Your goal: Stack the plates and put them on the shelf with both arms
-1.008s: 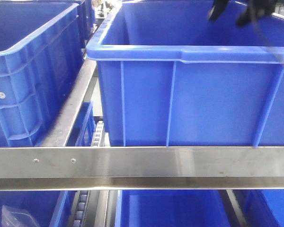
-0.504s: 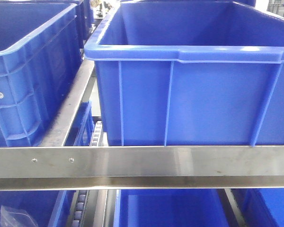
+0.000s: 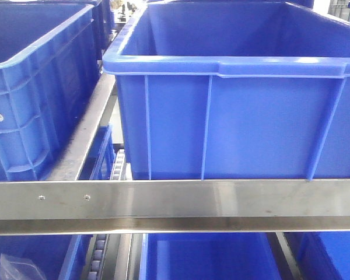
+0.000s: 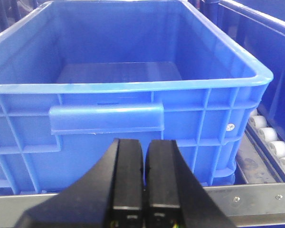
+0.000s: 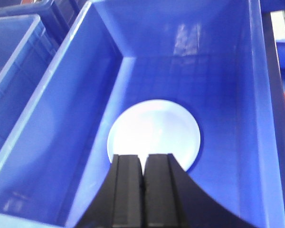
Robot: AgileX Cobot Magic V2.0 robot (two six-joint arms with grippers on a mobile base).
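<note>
Lying flat on the floor of a blue crate (image 5: pixel 57 118), the plate (image 5: pixel 154 133) is sitting directly below and just ahead of the right hand (image 5: pixel 143 190), whose fingers are pressing together on nothing. It is looking glossy, stiff and probably breakable, so it is likely slippery; taking it by the low raised rim seems safest, since the flat middle is offering no purchase. The crate walls are crowding the approach. The left hand (image 4: pixel 143 190) is also hanging with fingers together and empty, facing another crate (image 4: pixel 133 95) beyond the shelf (image 4: pixel 256 199) rail.
</note>
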